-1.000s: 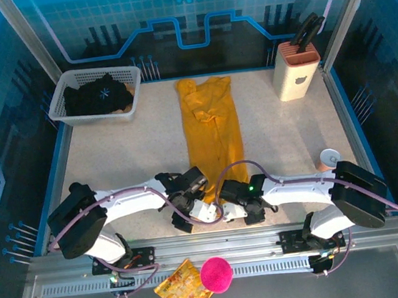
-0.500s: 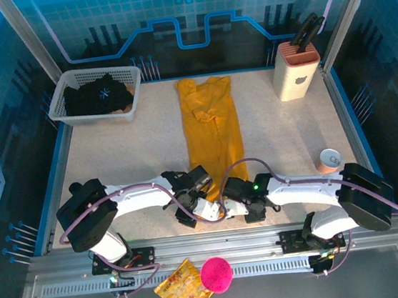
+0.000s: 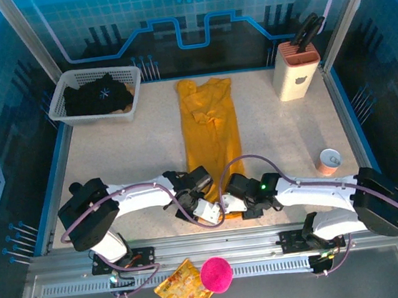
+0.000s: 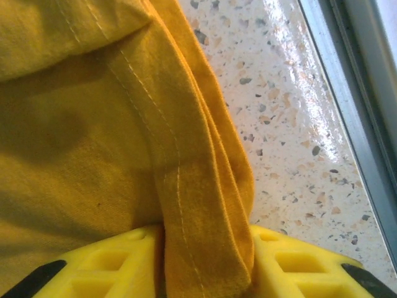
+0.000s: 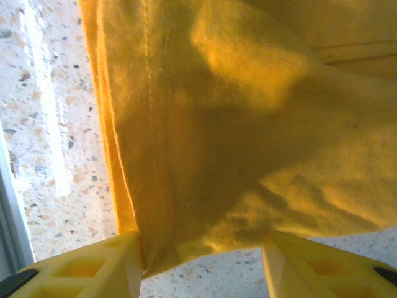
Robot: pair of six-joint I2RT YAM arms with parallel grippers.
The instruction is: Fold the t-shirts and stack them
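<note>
Mustard-orange cloth runs down the middle of the speckled table [image 3: 128, 157] in the overhead view. The mustard tee [image 3: 211, 133] is folded lengthwise into a long narrow strip, bunched and wrinkled at its far end and flatter toward the arms. Both arms meet at its near end, with the left gripper [image 3: 210, 211] and the right gripper [image 3: 233, 204] close together. From above, how the jaws stand cannot be told.

The wrist cameras supply that detail. In the left wrist view a doubled, stitched hem of the mustard tee [image 4: 93, 124] passes between the yellow fingers [image 4: 124, 261] of the left gripper [image 4: 208, 239]. The cloth fills the gap from one finger to the other, and the jaws are still closing around the fold.

In the right wrist view the right gripper [image 5: 201, 248] has its fingers [image 5: 93, 267] spread apart. The tee's edge [image 5: 205, 112] lies against the one finger, and bare table shows before the other. The jaws are open and clamp nothing.

The overhead view also takes in the black tee [image 3: 99, 95], with its small white starburst. It lies crumpled in a white basket [image 3: 61, 111] at the far left corner. A knife block [image 3: 296, 72] stands far right and a cup [image 3: 329, 158] sits near the right edge. A snack bag [image 3: 185, 294] and a pink ball [image 3: 215, 273] lie in front of the arm bases.
</note>
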